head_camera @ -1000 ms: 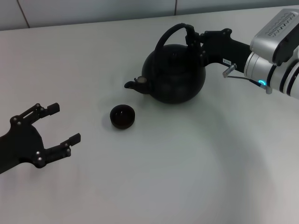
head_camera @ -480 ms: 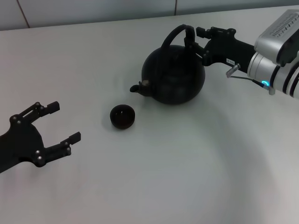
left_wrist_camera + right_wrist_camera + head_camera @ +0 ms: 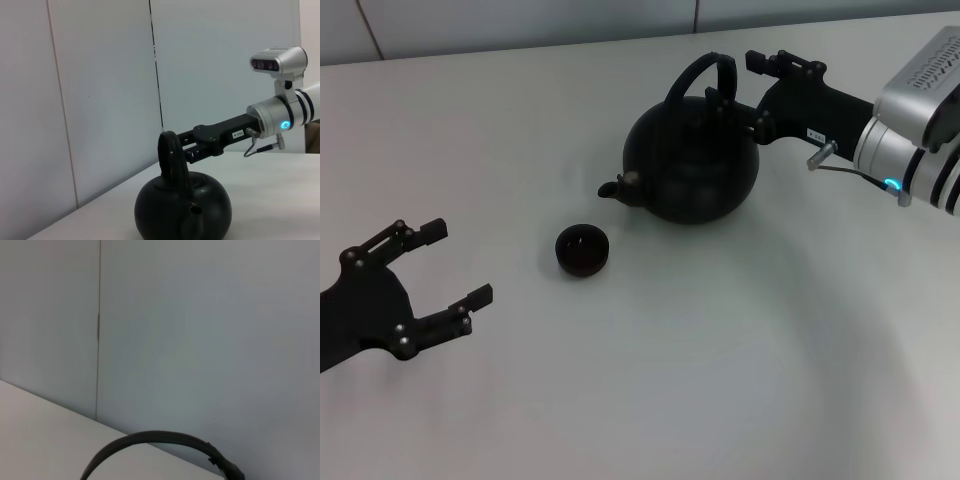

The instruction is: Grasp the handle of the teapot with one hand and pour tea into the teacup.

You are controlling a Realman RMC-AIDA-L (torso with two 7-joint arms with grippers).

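The matte black teapot stands on the white table with its short spout pointing toward my left. Its arched black handle loops over the lid. My right gripper is at the handle's right end, with its fingers spread apart on either side of the bail. The small black teacup sits in front of the spout, apart from the pot. My left gripper is open and empty at the near left. The left wrist view shows the teapot, its handle and my right gripper. The right wrist view shows only the handle's arc.
The white table meets a pale panelled wall at the back. My right arm's silver forearm reaches in from the right edge.
The teapot has swung so its spout sits a little further right and has settled. My right gripper has gone from shut on the handle to fingers spread. The left arm has not moved.
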